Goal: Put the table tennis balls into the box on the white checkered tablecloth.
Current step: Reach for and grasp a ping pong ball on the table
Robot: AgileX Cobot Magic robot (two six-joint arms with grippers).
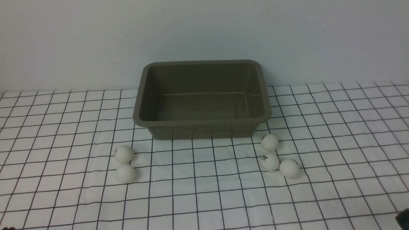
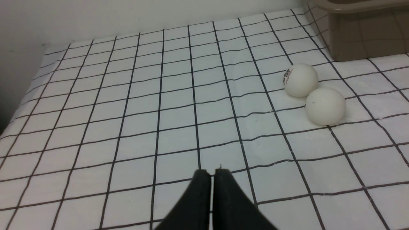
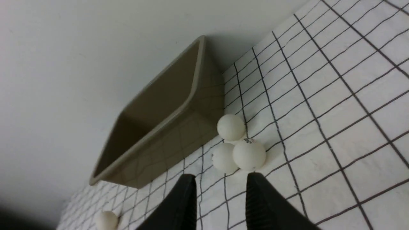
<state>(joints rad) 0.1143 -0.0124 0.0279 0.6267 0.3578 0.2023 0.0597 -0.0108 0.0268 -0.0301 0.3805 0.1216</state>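
The olive-brown box (image 1: 201, 122) stands empty at the back middle of the white checkered tablecloth (image 1: 204, 198). Two table tennis balls (image 1: 124, 154) (image 1: 125, 173) lie touching in front of its left corner. Three more (image 1: 269, 141) (image 1: 269, 162) (image 1: 289, 168) cluster in front of its right corner. My left gripper (image 2: 212, 174) is shut with nothing in it, low over the cloth, well short of the left pair (image 2: 300, 80) (image 2: 325, 106). My right gripper (image 3: 220, 179) is open and empty, well short of the nearest right ball (image 3: 249, 154).
A plain pale wall (image 1: 204, 32) rises directly behind the box. The cloth's left edge (image 2: 19, 105) drops off near the wall in the left wrist view. A corner of the box (image 2: 361, 32) stands beyond the left pair of balls.
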